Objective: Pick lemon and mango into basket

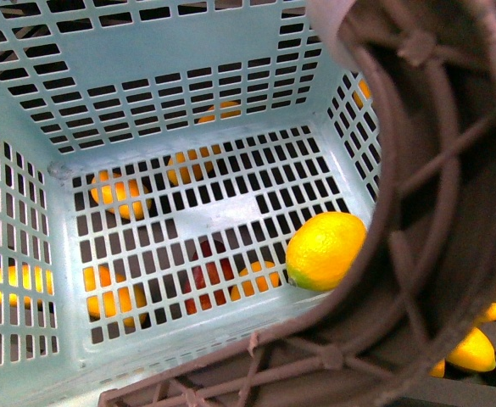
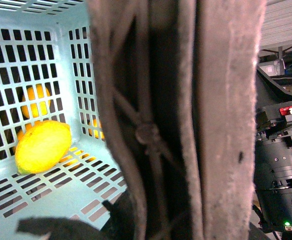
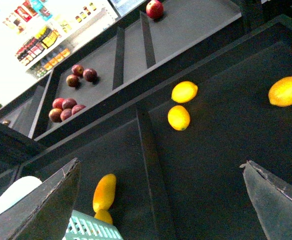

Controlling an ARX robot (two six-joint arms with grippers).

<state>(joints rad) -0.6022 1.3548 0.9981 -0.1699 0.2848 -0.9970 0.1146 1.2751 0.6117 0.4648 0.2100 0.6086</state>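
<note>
The right pincer is hanging spread wide over open shelf, the mango lying near the basket corner. Whether the left pincer is spread cannot be told; the handle is crowding its view. In front, the lemon is sitting on the basket floor by the right wall.

Basket: smooth matt teal plastic w/ rough brown handle; lemon skin glossy, dimpled.

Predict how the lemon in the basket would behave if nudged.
The lemon would probably roll: it is a rounded oval lying loose on the basket's flat floor. The slots might check it. Its skin looks glossy, so it is perhaps slippery to grip.
</note>
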